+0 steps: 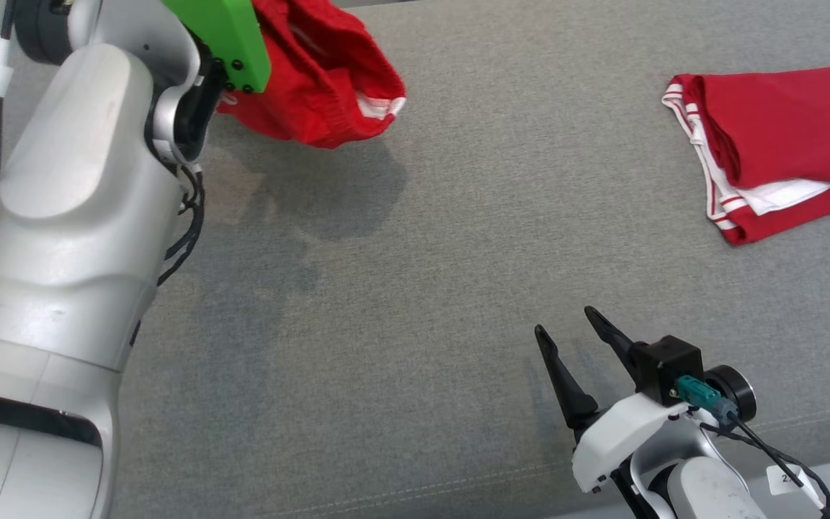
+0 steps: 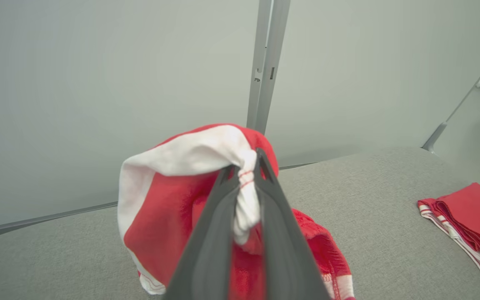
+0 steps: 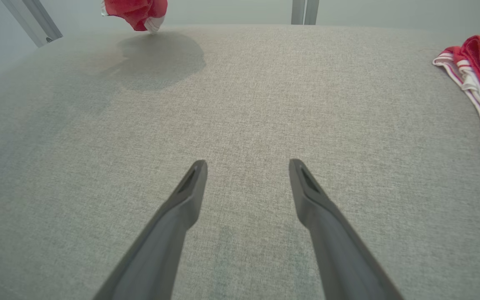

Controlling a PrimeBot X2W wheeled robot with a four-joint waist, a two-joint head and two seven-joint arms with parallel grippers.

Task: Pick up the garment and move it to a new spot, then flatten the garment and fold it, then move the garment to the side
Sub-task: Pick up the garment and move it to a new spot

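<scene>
A red garment with white trim (image 1: 321,79) hangs bunched at the top left of the head view, lifted off the grey surface, its shadow below it. In the left wrist view my left gripper (image 2: 246,166) is shut on a twisted white band of that garment (image 2: 161,208), and red cloth drapes down around the dark fingers. The same garment (image 3: 138,12) dangles at the far top left of the right wrist view. My right gripper (image 1: 565,321) stands open low at the right, its fingers (image 3: 190,196) apart over bare fabric with nothing between them.
A second red garment with white stripes (image 1: 775,144) lies folded at the far right of the grey cushioned surface (image 1: 458,252). Pale wall panels with a metal post (image 2: 265,62) stand behind the surface. My left forearm (image 1: 76,216) covers the left side.
</scene>
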